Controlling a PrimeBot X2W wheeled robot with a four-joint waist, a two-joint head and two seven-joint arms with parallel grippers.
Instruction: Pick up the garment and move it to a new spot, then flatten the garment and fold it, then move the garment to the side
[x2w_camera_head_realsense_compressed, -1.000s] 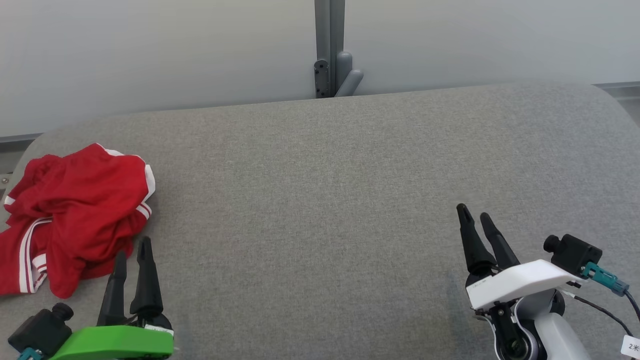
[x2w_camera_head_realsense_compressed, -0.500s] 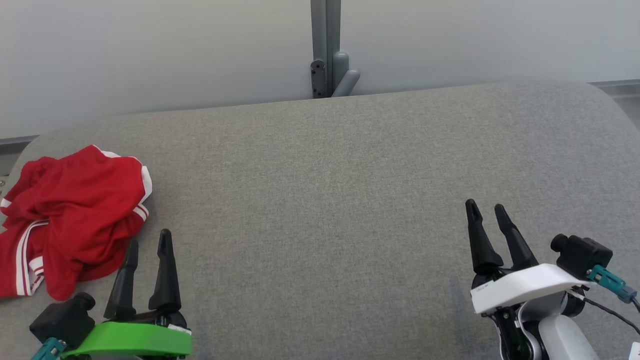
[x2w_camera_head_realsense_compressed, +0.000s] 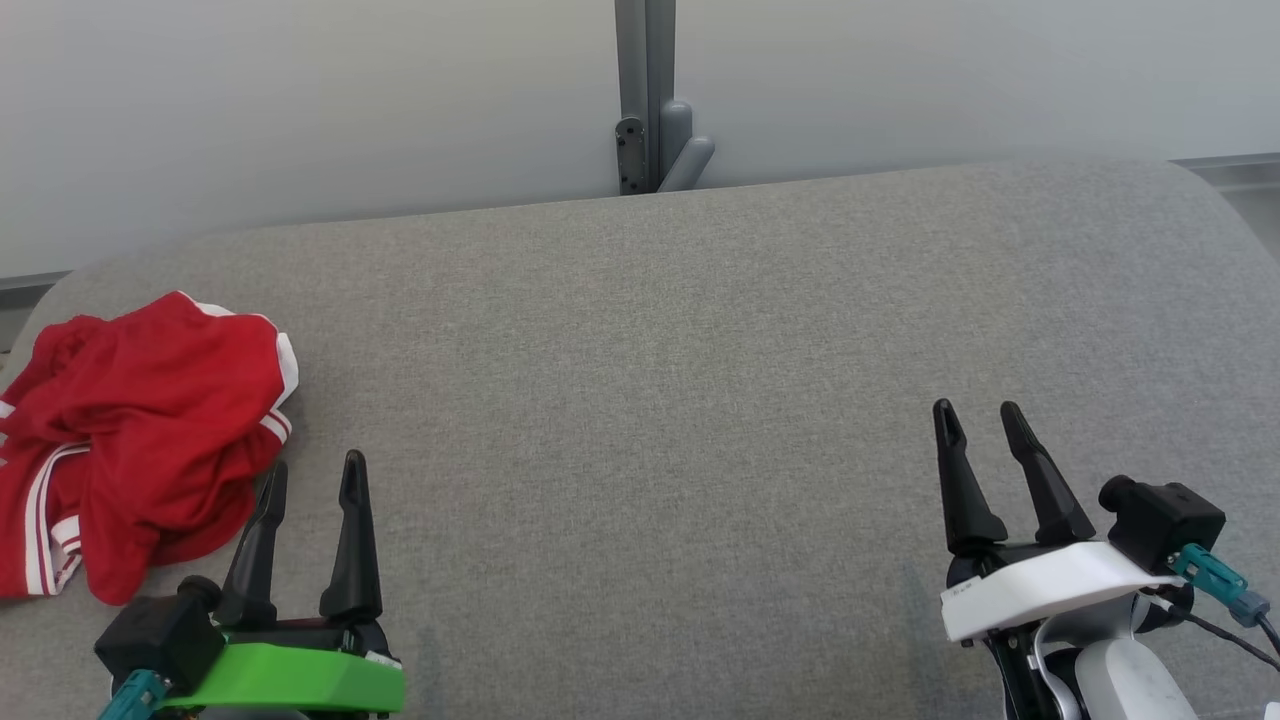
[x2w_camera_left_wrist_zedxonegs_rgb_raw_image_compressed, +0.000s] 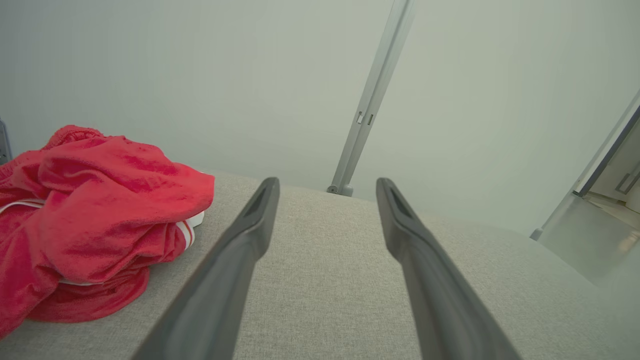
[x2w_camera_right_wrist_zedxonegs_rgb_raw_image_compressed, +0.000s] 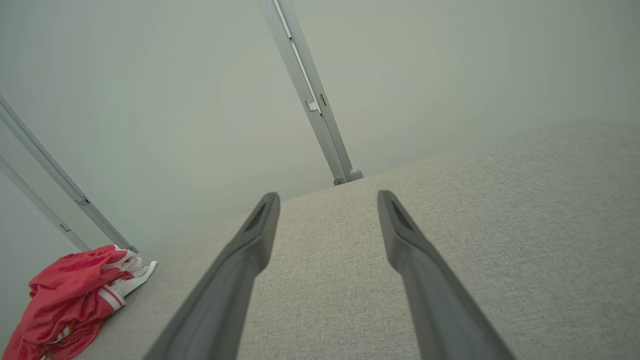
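Note:
A crumpled red garment (x2w_camera_head_realsense_compressed: 130, 440) with white stripes lies bunched at the left end of the grey cushioned surface (x2w_camera_head_realsense_compressed: 640, 380). It also lies at the left of the left wrist view as the garment (x2w_camera_left_wrist_zedxonegs_rgb_raw_image_compressed: 85, 220) and small at the lower left of the right wrist view as the garment (x2w_camera_right_wrist_zedxonegs_rgb_raw_image_compressed: 70, 300). My left gripper (x2w_camera_head_realsense_compressed: 312, 472) stands open just right of the garment's near edge, its fingers empty and apart from the cloth. Far to the right, my right gripper (x2w_camera_head_realsense_compressed: 977, 415) is open over bare fabric, holding nothing.
A grey post with a bracket (x2w_camera_head_realsense_compressed: 650, 130) rises behind the surface's far edge, in front of a pale wall. The surface curves down at its left and right ends. Bare grey fabric stretches between the two grippers.
The head camera has shifted a little. My left gripper has moved right and slightly up, away from the garment's lower edge. My right gripper has edged right. The garment lies unmoved.

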